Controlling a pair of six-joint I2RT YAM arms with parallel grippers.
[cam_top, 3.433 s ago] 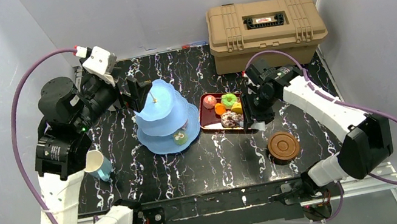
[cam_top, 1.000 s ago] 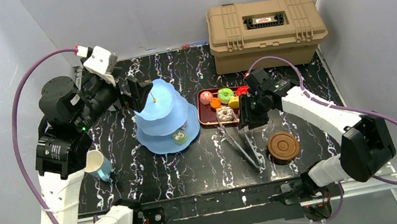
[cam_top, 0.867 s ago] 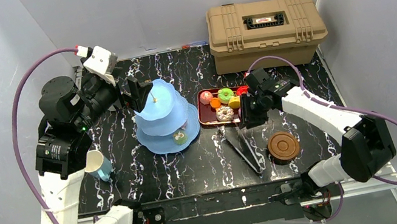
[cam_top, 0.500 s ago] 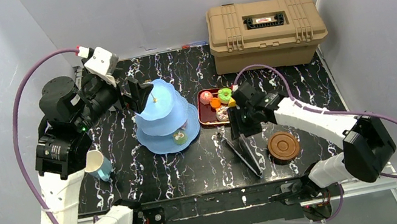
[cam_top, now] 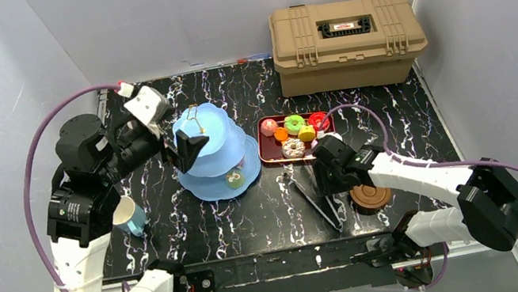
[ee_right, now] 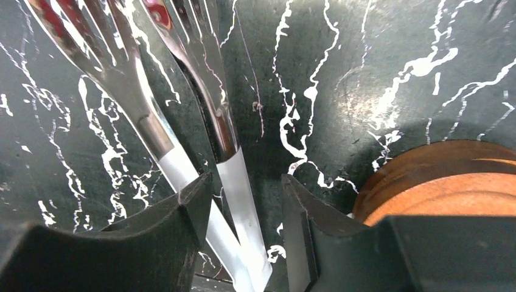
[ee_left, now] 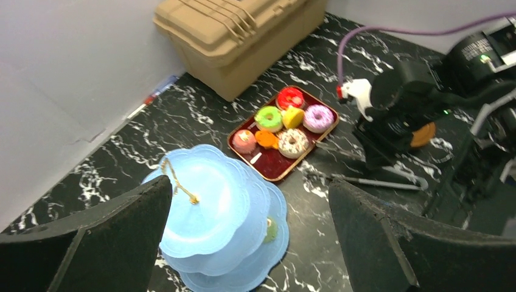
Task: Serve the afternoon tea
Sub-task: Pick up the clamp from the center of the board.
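The light blue three-tier stand (cam_top: 217,153) (ee_left: 207,207) stands left of centre with a small green cake (cam_top: 233,178) on its bottom tier. My left gripper (cam_top: 187,146) (ee_left: 249,201) hovers open above its top tier, holding nothing. Several donuts and cakes (cam_top: 294,124) (ee_left: 268,118) fill the dark red tray (cam_top: 268,162) (ee_left: 277,167). Metal tongs (cam_top: 317,196) (ee_right: 231,164) lie on the table. My right gripper (cam_top: 320,183) (ee_right: 246,188) is low over their handle end, its jaws straddling only the right arm with a gap on the right. Brown saucers (cam_top: 371,196) (ee_right: 438,182) sit just right of it.
A white-and-teal cup (cam_top: 126,215) stands near the left arm's base. The tan case (cam_top: 346,41) (ee_left: 237,36) sits at the back right against the wall. Grey walls enclose the table on three sides.
The tongs went from the tray's edge to the table. My right gripper drew back from the tray and dropped to their handle end. My left gripper moved slightly toward the front over the stand.
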